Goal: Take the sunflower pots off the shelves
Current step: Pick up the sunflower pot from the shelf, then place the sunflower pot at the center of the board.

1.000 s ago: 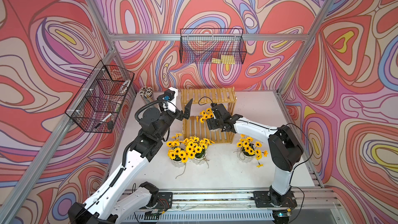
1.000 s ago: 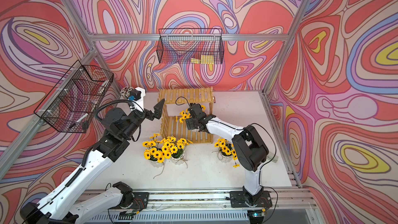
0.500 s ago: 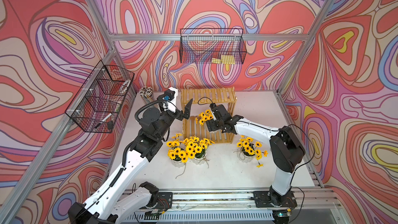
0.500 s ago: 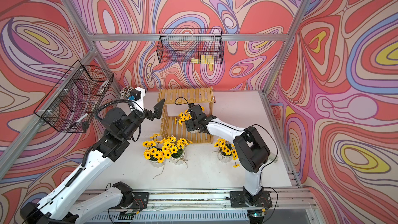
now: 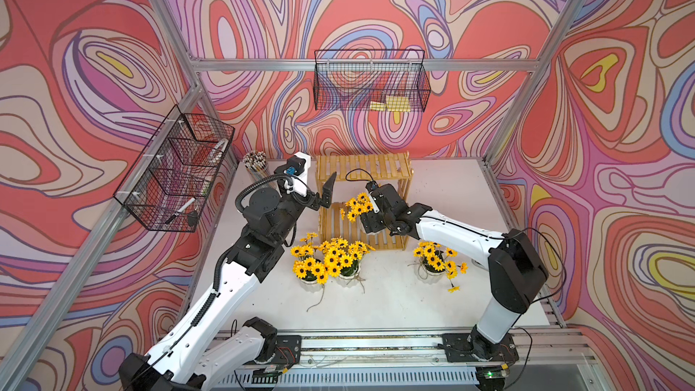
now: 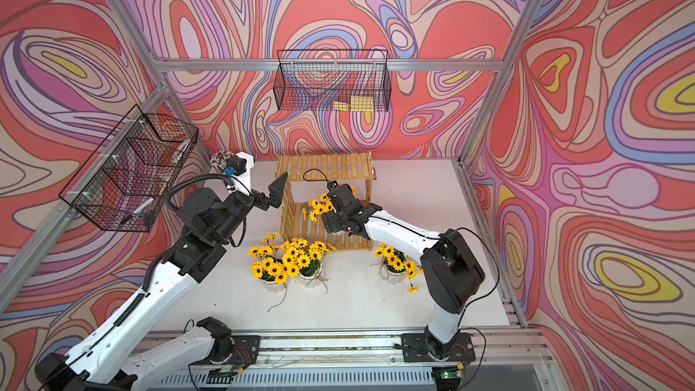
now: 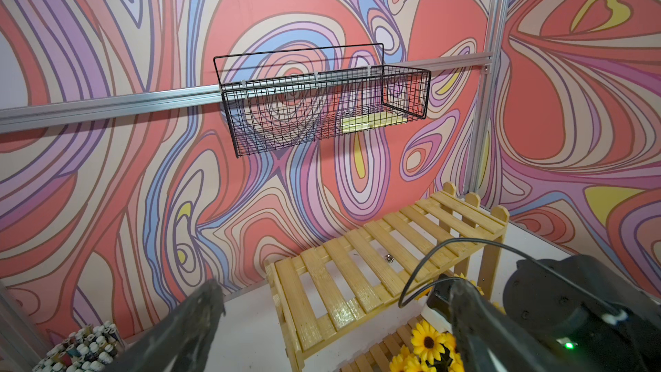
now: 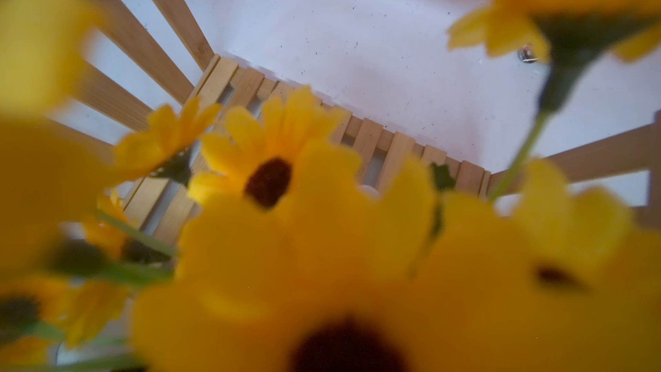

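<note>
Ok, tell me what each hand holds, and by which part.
Left hand: open, holding nothing. Right hand: among the blooms of the sunflower pot at the lower shelf; grip hidden.

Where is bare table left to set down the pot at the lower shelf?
Free: the table right of the shelves; the wide front strip between the pot pair and the rail; a narrow gap between that pair and the single pot. Crowded: just before the shelves, around the pair, under the left arm.
</note>
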Robot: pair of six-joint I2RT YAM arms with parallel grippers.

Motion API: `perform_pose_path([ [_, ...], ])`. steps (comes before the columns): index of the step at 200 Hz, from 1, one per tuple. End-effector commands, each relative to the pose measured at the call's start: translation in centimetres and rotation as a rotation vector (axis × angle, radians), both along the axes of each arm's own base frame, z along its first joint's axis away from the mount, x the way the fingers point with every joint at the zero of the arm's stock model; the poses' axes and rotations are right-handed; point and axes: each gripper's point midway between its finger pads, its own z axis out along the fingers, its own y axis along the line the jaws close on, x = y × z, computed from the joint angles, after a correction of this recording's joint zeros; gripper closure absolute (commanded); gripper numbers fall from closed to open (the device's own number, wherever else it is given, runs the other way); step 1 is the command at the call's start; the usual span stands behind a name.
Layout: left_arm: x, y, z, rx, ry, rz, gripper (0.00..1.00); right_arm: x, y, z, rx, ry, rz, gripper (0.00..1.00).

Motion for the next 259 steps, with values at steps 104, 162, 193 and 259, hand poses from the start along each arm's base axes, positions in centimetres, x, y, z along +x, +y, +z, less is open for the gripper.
perform_pose_path([
  [104,-0.4,0.1,1.9,-0.027,-0.045,-0.010,0.00,-5.0,-2.3,4.4,0.022,-0.095,-0.017,1.00],
  [162,-0.5,0.0,1.9,-0.035,-0.042,-0.017,0.00,-8.1,-2.2,3.3,0.018,-0.066,0.032,0.99],
  [193,-0.5,0.0,2.0,-0.038,-0.042,-0.020,0.00,-9.4,-2.7,2.9,0.017,-0.055,0.034,0.99],
  [259,-0.3,-0.1,1.8,-0.029,-0.037,-0.020,0.00,-12.3,-3.0,1.1,0.051,-0.008,0.057,0.99],
])
